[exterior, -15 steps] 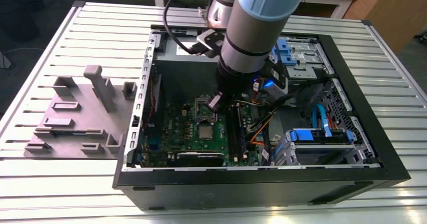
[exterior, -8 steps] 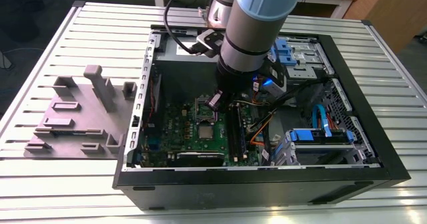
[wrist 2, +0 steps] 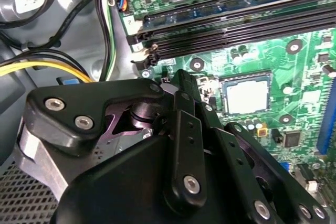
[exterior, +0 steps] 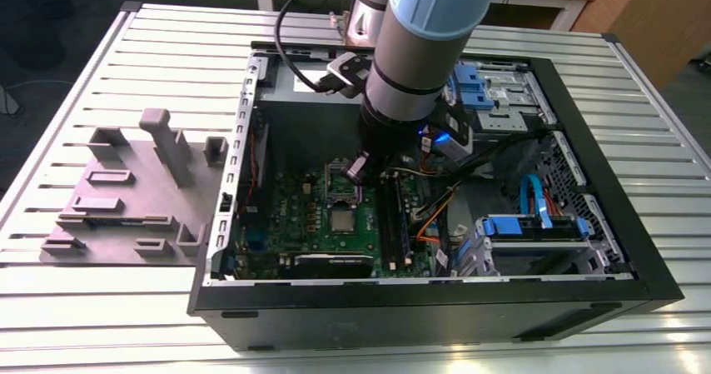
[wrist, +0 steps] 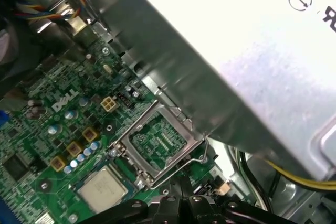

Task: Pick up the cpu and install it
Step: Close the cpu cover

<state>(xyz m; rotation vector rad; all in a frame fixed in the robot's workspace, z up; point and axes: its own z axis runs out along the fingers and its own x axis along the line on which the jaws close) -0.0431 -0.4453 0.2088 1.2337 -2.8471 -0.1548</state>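
Inside the open black computer case (exterior: 434, 307) on the slatted metal table (exterior: 100, 307), we see the black pincer (wrist: 181, 199) hanging low over the green motherboard (exterior: 295, 216); as far as we can judge from the first wrist view, it is clenched on nothing. The cpu (wrist: 102, 188), a small flat square chip with a silvery metal top and pale greenish rim, lies flat in the socket, just beside the opened metal frame.

The socket's metal frame stands lifted and its bed of contacts is covered by the chip; a knock there is our chief worry, since a pincer coming down a little off its mark would strike the chip and could bend the contacts beneath. The chip is thin and lies flush; a grip closing too high could slip off its edges, and one closing too low could scrape the board. Small round capacitors (wrist: 84, 148) stand near it and could be knocked. A chip gripped askew or turned the wrong way would not seat; pressing it home would harm both parts, we think. The big grey power-supply box (wrist: 236, 51) looms close beside the socket, and yellow and black cables (wrist 2: 52, 65) run near the arm; either could catch the wrist.
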